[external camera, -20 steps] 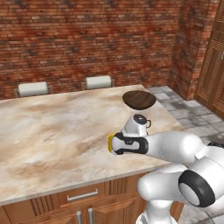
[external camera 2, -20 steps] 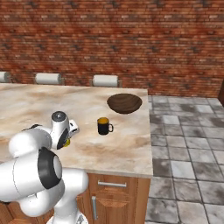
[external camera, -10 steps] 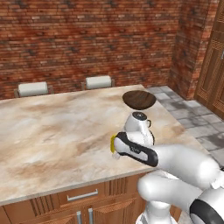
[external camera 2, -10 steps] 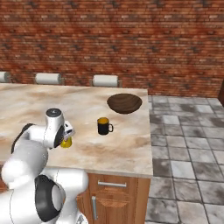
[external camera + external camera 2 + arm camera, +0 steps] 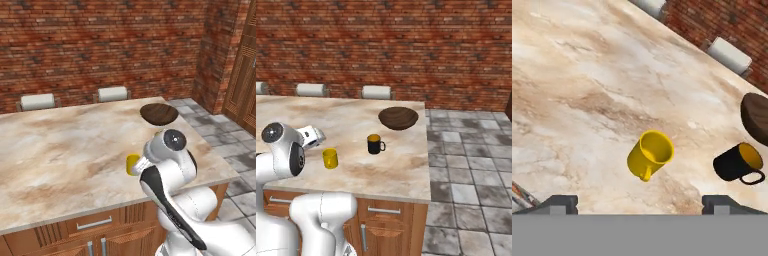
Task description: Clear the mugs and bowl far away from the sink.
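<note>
My gripper (image 5: 639, 202) stands wide: in the hand view its two dark fingertips (image 5: 559, 202) sit far apart at the bottom, with nothing between them. It hangs above the marble counter (image 5: 577, 100), clear of everything on it.

I take the yellow mug (image 5: 650, 154) as my landmark. In the hand view it sits just above the gap between my fingertips, upright on the counter, its open mouth facing my camera and its small handle turned toward me. It touches neither fingertip. In the right base view the yellow mug (image 5: 330, 158) stands on the counter (image 5: 356, 120) near the front edge, just beside my white wrist. In the left base view most of the yellow mug (image 5: 132, 164) shows past my arm.

To the right of the yellow mug in the hand view, and apart from it, stands a black mug (image 5: 737, 163) with a yellow inside, its handle pointing away from the yellow one. The right base view shows the black mug (image 5: 375, 144) a little farther back on the counter than the yellow mug.

Beyond the black mug, farther from the yellow mug, sits the dark wooden bowl (image 5: 398, 118), close to the far right corner of the counter. It shows at the right edge of the hand view (image 5: 755, 117) and past my arm in the left base view (image 5: 159, 113).

Behind the counter, well away from the yellow mug, pale chair backs (image 5: 376, 92) stand before a brick wall (image 5: 406, 45).
</note>
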### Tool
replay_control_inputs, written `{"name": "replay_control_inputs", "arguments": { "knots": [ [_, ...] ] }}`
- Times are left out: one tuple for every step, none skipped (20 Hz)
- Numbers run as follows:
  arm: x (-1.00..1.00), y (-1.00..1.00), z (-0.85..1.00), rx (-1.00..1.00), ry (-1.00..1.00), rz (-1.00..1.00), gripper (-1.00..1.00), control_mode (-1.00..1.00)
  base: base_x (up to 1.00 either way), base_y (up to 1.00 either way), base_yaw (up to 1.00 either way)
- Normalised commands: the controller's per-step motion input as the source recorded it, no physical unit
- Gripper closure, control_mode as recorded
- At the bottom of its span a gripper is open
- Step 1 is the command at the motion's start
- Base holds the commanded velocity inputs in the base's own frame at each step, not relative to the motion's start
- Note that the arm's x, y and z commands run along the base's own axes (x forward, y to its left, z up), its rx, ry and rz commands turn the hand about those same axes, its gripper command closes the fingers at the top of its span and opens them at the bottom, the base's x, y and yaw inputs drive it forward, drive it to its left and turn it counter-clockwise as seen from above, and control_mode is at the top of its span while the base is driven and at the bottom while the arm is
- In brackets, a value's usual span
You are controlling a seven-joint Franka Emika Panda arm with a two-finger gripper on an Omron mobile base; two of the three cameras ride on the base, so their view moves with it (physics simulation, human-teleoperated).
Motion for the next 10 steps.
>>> {"name": "replay_control_inputs", "arguments": {
  "knots": [
    [-0.85,-0.03,1.00,0.00,-0.57,-0.26,-1.00,-1.00,0.00,0.00,0.00],
    [-0.88,0.00,1.00,0.00,-0.58,-0.29,-1.00,-1.00,0.00,0.00,0.00],
    [-0.97,-0.06,1.00,0.00,-0.60,-0.31,-1.00,-1.00,0.00,0.00,0.00],
    [-0.93,-0.05,1.00,0.00,-0.63,-0.32,-1.00,-1.00,0.00,0.00,0.00],
    [-0.92,-0.06,1.00,0.00,-0.65,-0.32,-1.00,-1.00,0.00,0.00,0.00],
    [-0.94,-0.14,1.00,0.00,-0.67,-0.29,-1.00,-1.00,0.00,0.00,0.00],
    [-1.00,-0.42,1.00,0.02,-0.69,-0.17,-1.00,-1.00,0.00,0.00,0.00],
    [-1.00,-0.37,0.44,0.00,-0.76,-0.05,-1.00,-1.00,0.00,0.00,0.00],
    [-0.24,0.00,0.16,0.01,-0.20,0.00,-1.00,-1.00,0.00,0.00,0.00],
    [0.00,-0.13,0.00,0.13,0.00,0.00,-1.00,-1.00,0.00,0.00,0.00]
  ]
}}
